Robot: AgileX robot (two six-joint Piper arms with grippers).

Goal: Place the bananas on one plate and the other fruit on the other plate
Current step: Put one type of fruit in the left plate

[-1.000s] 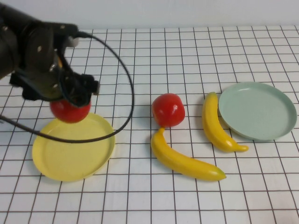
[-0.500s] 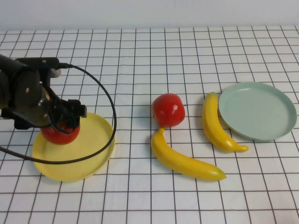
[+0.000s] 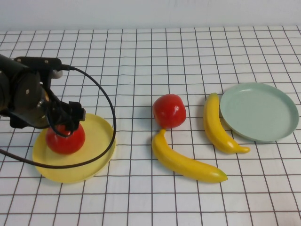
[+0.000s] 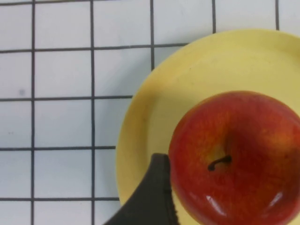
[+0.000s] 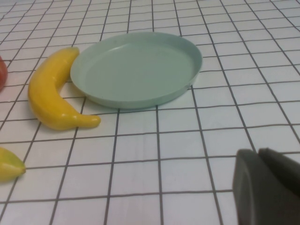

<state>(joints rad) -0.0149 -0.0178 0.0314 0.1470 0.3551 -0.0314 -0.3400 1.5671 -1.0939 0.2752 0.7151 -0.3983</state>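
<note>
My left gripper (image 3: pixel 63 127) hangs over the yellow plate (image 3: pixel 94 155), open just wider than a red apple (image 3: pixel 66 140). That apple rests on the plate with its stem up. In the left wrist view one dark finger (image 4: pixel 152 192) lies against the apple's (image 4: pixel 236 154) side. The second red apple (image 3: pixel 169 110) sits mid-table. One banana (image 3: pixel 186 162) lies just in front of it. The other banana (image 3: pixel 217 125) lies against the pale green plate (image 3: pixel 258 112), which holds nothing. My right gripper (image 5: pixel 269 187) is shut, low over the table in front of the green plate (image 5: pixel 136 65); it is out of the high view.
A black cable (image 3: pixel 110 101) loops from my left arm round the yellow plate's right side. The table is a white cloth with a black grid. The right wrist view shows one banana (image 5: pixel 51 93) and the other's tip (image 5: pixel 9 164).
My left gripper came down from above the yellow plate's far rim with the apple. The apple now sits lower and freer on the plate, let go.
</note>
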